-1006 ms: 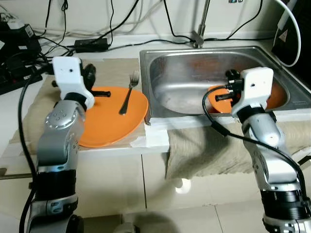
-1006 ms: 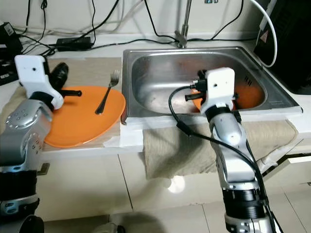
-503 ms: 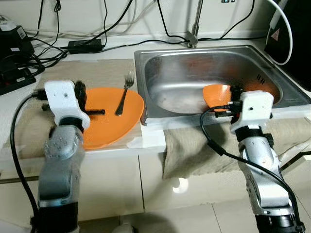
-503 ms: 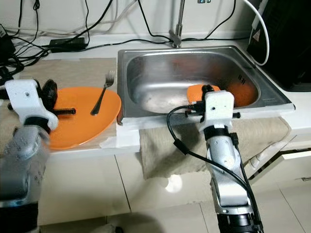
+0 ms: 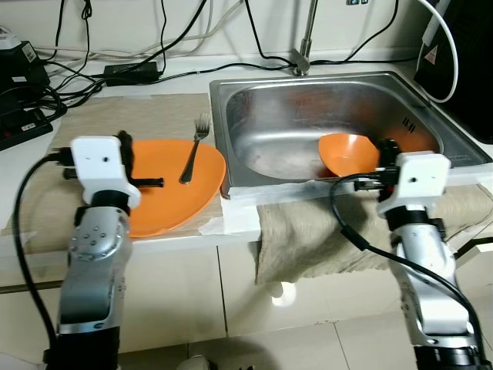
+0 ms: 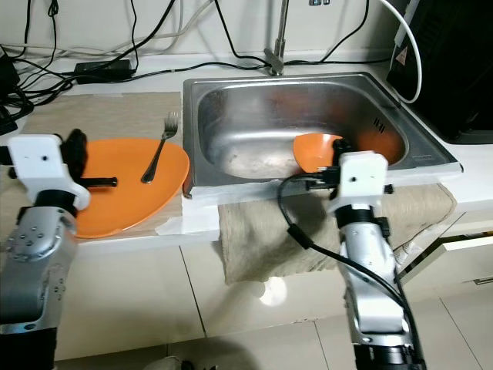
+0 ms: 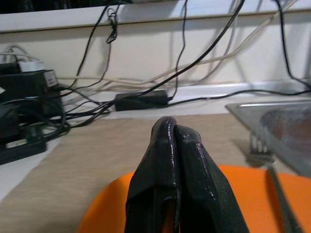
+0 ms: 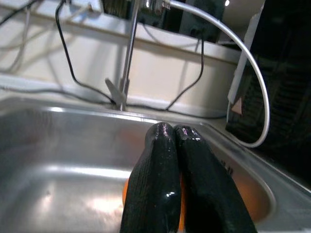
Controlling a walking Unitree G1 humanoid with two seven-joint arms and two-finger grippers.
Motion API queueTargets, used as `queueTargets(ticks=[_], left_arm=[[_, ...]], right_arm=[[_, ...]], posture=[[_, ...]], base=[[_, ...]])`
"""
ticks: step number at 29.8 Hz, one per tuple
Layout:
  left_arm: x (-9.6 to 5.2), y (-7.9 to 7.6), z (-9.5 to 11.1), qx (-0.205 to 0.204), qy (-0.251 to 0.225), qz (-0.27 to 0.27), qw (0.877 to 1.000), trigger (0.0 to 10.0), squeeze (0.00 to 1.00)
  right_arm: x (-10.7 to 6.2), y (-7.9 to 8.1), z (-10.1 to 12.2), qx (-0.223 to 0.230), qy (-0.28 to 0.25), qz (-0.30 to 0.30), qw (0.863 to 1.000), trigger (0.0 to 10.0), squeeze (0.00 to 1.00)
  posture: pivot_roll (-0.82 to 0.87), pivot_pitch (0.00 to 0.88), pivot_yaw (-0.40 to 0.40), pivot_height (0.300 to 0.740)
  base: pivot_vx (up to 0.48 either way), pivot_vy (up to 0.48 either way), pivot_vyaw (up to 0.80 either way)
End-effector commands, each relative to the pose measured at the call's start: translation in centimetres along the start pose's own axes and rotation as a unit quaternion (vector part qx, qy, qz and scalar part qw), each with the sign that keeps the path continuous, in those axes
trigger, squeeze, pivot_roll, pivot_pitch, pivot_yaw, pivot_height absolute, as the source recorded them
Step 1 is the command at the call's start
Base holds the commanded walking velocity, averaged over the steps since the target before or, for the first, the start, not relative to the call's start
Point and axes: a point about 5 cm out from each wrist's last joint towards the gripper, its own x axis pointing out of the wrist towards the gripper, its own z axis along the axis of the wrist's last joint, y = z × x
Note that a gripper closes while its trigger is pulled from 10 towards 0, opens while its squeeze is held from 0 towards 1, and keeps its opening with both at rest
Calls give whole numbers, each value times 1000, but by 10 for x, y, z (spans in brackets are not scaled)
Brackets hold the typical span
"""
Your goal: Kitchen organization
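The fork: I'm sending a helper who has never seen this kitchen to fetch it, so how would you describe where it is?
Find the steel sink set in the counter; just to its left lies a big orange plate on a beige cloth. The fork rests on that plate's sink-side edge, tines toward the wall. It is the one slim silver piece there, unlike the orange bowl inside the sink.

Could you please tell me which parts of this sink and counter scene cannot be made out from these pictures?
- Orange bowl in the steel sink: its near side is hidden by the right pincer.
- Round orange plate: its left part is hidden by the left arm in the eye views.
- Silver fork: cut off in the left wrist view.
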Motion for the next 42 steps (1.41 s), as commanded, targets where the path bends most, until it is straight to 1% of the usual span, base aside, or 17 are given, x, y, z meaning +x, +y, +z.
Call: queueTargets(ticks=[1,2,4,6,7,8,11,12,14,18,24,29,33,35,37,41,42], left_arm=[[-2,4,2,2,1,-2,1000,10000,0],[-2,9,-1,-3,12,-3,1000,10000,0],[-2,9,-3,-10,23,-11,1000,10000,0],[-3,7,-3,-12,23,-17,1000,10000,0],[-5,1,-5,-23,29,-27,999,10000,0],[-6,0,-5,-29,31,-30,999,10000,0],[-7,-2,-3,-36,26,-35,998,10000,0],[-8,-3,-2,-49,27,-36,998,10000,0],[-8,-6,1,-56,23,-39,997,10000,0],[-6,-12,11,-83,1,-46,995,10000,0],[-6,-20,16,-113,-2,-31,993,10000,0],[-7,-27,17,-123,-1,-28,992,10000,0],[-9,-34,17,-132,2,-29,991,10000,0],[-10,-37,18,-127,1,-32,991,10000,0],[-10,-39,17,-128,6,-31,991,10000,0],[-9,-39,16,-131,9,-25,991,10000,0],[-9,-38,18,-124,3,-22,992,10000,0]], right_arm=[[-1,-2,4,2,-8,4,1000,10000,0],[-1,-4,1,0,0,14,1000,10000,0],[0,-5,0,2,5,22,1000,10000,0],[0,-5,0,1,4,28,1000,10000,0],[1,-1,0,4,8,43,999,10000,0],[1,0,0,5,9,48,999,10000,0],[1,2,0,7,12,55,998,10000,0],[1,3,0,7,12,61,998,10000,0],[0,5,-1,2,10,72,997,10000,0],[1,8,-2,-3,7,83,996,10000,0],[1,10,-4,-3,11,92,996,10000,0],[4,9,-5,6,18,91,996,10000,0],[7,9,-5,-3,19,94,995,10000,0],[8,9,-6,-9,20,96,995,10000,0],[9,10,-5,-7,18,100,995,10000,0],[9,13,-7,-6,20,108,994,10000,0],[8,14,-8,-8,21,111,994,10000,0]], posture=[[43,4,27,740],[44,3,28,740],[47,0,26,740],[46,0,27,740],[45,0,23,740],[45,0,23,740],[46,0,22,740],[45,0,19,740],[46,0,13,740],[45,0,8,740],[44,0,5,740],[42,0,-1,740],[42,0,-6,740],[45,0,-7,740],[47,0,-9,740],[48,0,-10,740],[50,0,-11,740]], base=[[0,0,0],[0,0,0],[0,0,0],[0,0,0],[0,0,0],[0,0,0],[0,0,0],[0,0,0],[0,0,0],[0,0,0],[480,0,0],[480,0,0],[478,0,770],[467,0,772],[461,0,0],[472,0,0],[480,0,0]])
